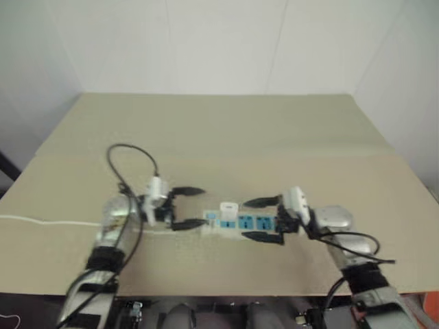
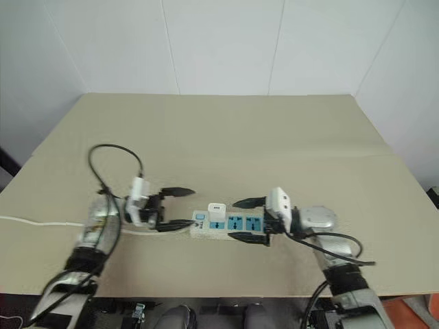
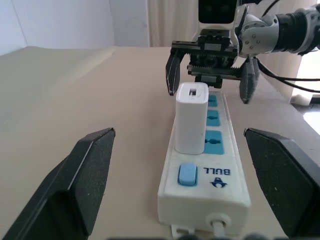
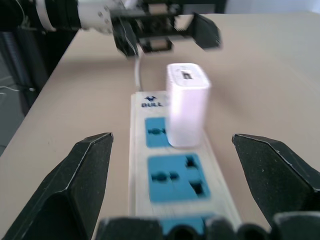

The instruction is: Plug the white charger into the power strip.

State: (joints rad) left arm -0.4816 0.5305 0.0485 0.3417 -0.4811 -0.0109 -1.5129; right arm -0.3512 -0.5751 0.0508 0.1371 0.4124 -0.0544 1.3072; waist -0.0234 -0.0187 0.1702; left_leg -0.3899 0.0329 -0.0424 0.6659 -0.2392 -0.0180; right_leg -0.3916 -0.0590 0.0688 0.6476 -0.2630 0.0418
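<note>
**Charger seated, both grippers open & off**

Nearest: power strip lies flat on table, near front edge. White charger stands upright in socket by the switch end, so plug-in looks done. Left gripper and right gripper flank strip's two ends, jaws wide, holding nothing; prob released since charger stands alone. Far side: bare tabletop to wall.

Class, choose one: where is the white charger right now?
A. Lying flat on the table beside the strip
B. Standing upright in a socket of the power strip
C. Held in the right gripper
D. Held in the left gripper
B: the white charger stands upright on the power strip, with both grippers open and clear of it.
</note>
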